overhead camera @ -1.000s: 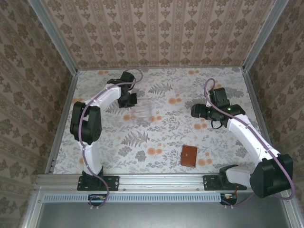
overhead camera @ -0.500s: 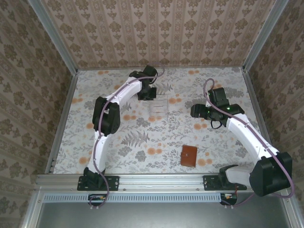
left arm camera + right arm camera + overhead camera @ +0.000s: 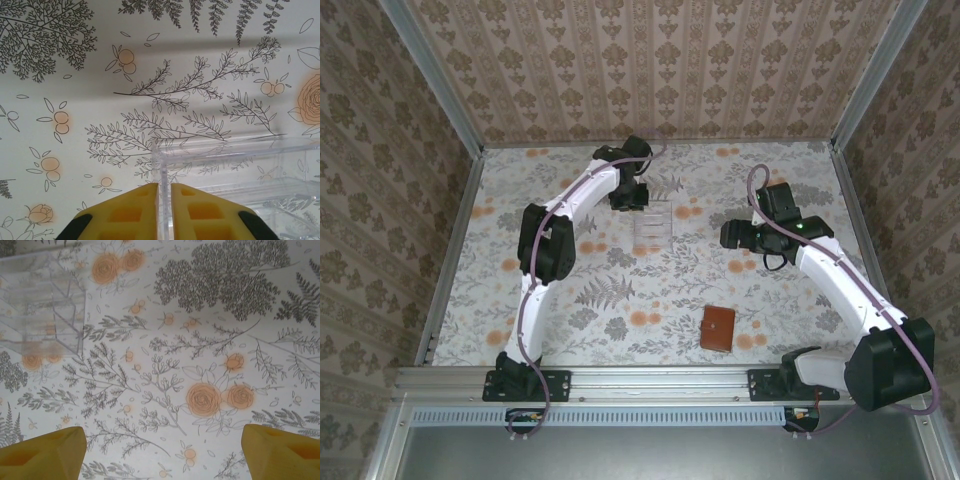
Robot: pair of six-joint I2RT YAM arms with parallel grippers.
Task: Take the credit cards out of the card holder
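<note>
The left gripper (image 3: 165,186) is handling the small clear plastic box (image 3: 235,165) at the far middle of the floral-patterned table (image 3: 620,300). The step in hand appears to be positioning that box as a place for the cards. To do it well, the arm should be moving the box low and level, since a pinch on a single thin wall is likely to let it swing or tip. It should also be setting the box down well apart from the wallet's working space. The yellow fingers (image 3: 130,210) of this gripper are closed almost together, clamping one upright wall of the box between them. The right gripper (image 3: 162,447) is hanging above bare table with its jaws spread wide, holding and touching nothing, and a corner of the clear box is lying off to its left. The small reddish-brown leather card holder (image 3: 718,328) is lying closed and flat at the near right of the table, well apart from both grippers. The credit cards are presumably waiting inside it, so the task proper is not yet begun.
</note>
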